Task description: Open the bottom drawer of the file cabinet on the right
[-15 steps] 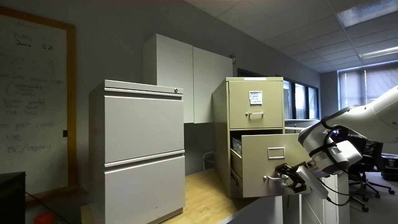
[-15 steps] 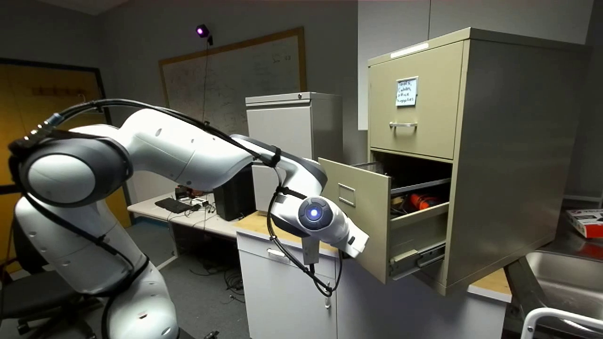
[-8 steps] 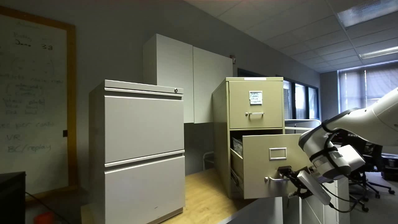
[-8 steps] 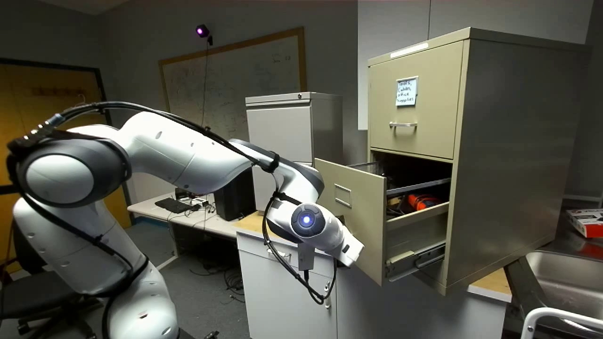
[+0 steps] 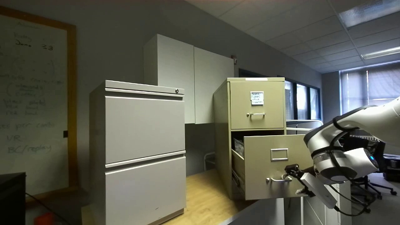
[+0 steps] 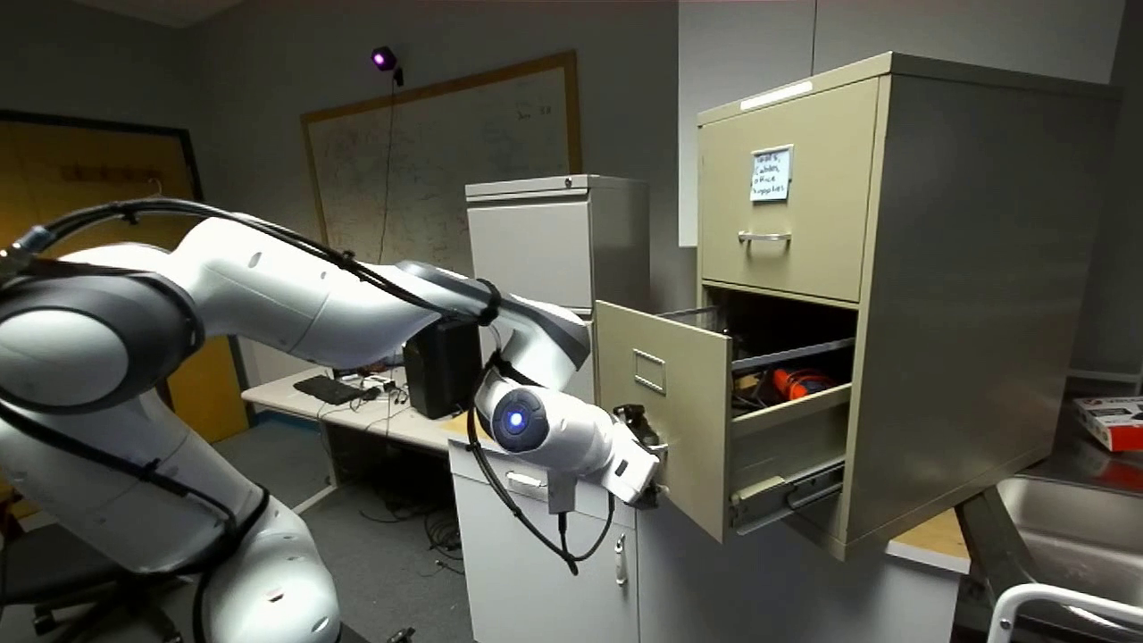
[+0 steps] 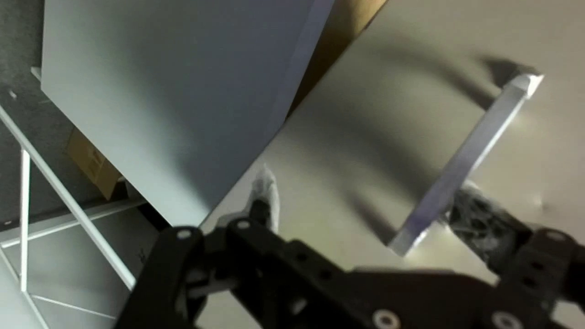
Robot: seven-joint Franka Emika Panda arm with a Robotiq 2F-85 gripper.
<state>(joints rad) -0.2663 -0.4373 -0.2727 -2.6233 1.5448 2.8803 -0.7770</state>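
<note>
The tan file cabinet [image 5: 221,140] stands with its bottom drawer [image 5: 257,165] pulled well out; in an exterior view the drawer's side and contents show behind its front [image 6: 692,402]. A silver handle [image 5: 279,180] sits low on that front. My gripper [image 5: 292,183] is open at the handle's right end, one finger above the bar and one below. In the wrist view the gripper [image 7: 363,194] spreads wide. One fingertip lies right beside the handle [image 7: 461,164], whether touching I cannot tell; the other is well apart from it.
A light-grey two-panel cabinet [image 5: 143,131] stands on the wooden counter [image 5: 203,190]. An orange object [image 6: 804,382] lies inside the drawer. A sink [image 6: 1072,509] and a white rail [image 6: 1072,600] are beside the cabinet. White bars [image 7: 68,196] show in the wrist view.
The drawer came out slightly further, then stayed put. My gripper's fingers have spread from around the handle, and the arm has drawn back a little from the drawer front.
</note>
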